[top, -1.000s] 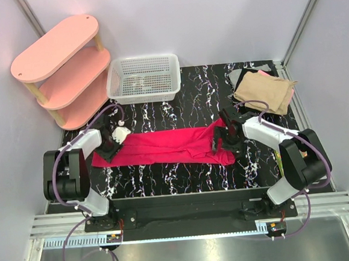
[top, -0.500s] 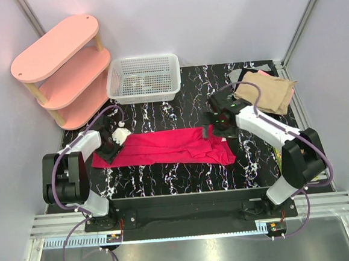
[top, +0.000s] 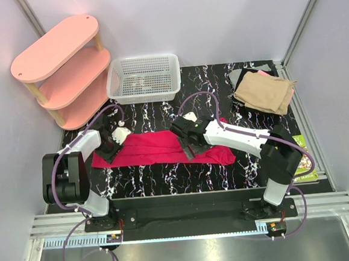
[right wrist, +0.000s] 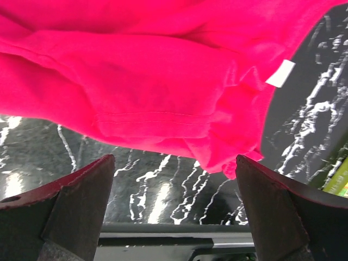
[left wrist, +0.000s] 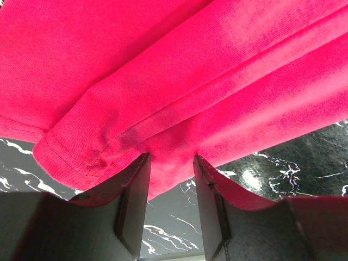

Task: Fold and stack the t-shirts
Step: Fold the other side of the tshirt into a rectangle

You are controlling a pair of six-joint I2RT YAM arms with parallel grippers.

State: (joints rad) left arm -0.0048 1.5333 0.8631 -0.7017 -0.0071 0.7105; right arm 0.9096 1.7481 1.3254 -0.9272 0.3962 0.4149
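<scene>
Top view: L gripper (top: 110, 149) part open at tee's left end; R gripper (top: 186, 144) wide open, empty, over mid-cloth, prob. for fold.

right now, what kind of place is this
Probably a robot lab cell: left arm and right arm bolted to a rail, plain walls boxing in the table, staged shelf and basket.

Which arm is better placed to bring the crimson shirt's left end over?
Likely left: the left gripper sits at the crimson shirt's left end; the right gripper hangs open over its middle.
</scene>
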